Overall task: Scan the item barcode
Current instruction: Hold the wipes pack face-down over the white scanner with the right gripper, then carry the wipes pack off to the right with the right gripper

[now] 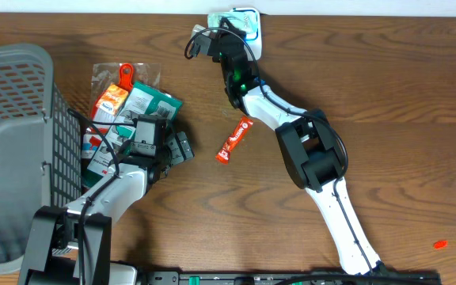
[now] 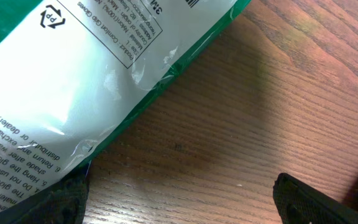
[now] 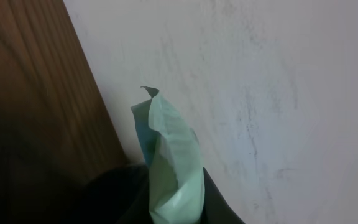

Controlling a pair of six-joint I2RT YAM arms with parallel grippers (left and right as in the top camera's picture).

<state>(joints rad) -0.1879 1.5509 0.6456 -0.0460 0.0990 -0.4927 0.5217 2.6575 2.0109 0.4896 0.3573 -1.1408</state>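
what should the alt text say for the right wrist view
A crumpled pale green packet sticks up from the shut right gripper at the bottom of the frame. Behind it is a white wall, with the brown wooden table on the left.

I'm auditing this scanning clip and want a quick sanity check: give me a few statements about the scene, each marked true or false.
1. The right gripper is shut on a pale green packet. True.
2. The left gripper clamps the red snack bar. False: its fingers stand open over a green-edged white package; the bar lies alone on the table.
3. A grey basket stands beside the left arm. True.
4. The pale green packet lies in the basket. False: it is held up near the white wall.
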